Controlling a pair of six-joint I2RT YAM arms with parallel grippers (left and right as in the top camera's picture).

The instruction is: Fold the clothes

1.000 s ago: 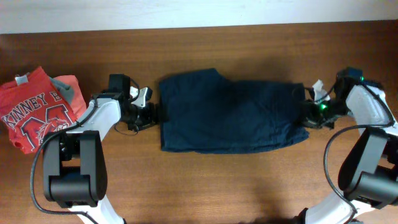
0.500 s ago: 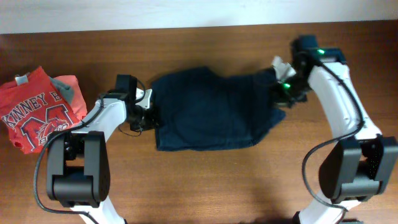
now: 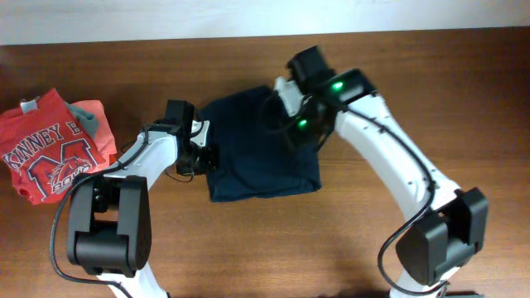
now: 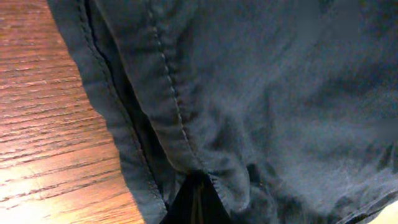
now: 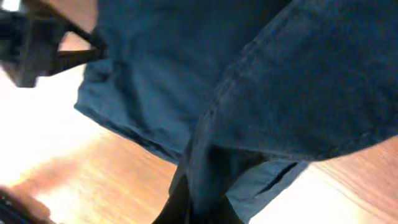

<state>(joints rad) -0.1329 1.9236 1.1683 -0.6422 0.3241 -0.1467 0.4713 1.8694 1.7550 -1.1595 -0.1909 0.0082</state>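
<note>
The clothes (image 3: 252, 165), a plain dark navy garment, lie in the middle of the table with their right half doubled back over the left. My left gripper (image 3: 206, 157) is shut on the garment's left hem; in the left wrist view its dark fingertips (image 4: 196, 204) pinch a stitched fold of the navy fabric (image 4: 261, 93). My right gripper (image 3: 289, 132) hovers over the garment's upper middle, shut on its right end. In the right wrist view that cloth (image 5: 298, 81) drapes from the closed fingers (image 5: 199, 202), with the lower layer beneath it.
A red T-shirt with white lettering (image 3: 50, 149) lies crumpled at the table's far left, beside the left arm's base. Bare brown wood (image 3: 248, 248) shows in front of the garment, and a pale wall strip runs along the far edge.
The right gripper has swept far left with the garment's right end, folding it over the rest. The left gripper has closed on the left hem and stayed roughly in place.
</note>
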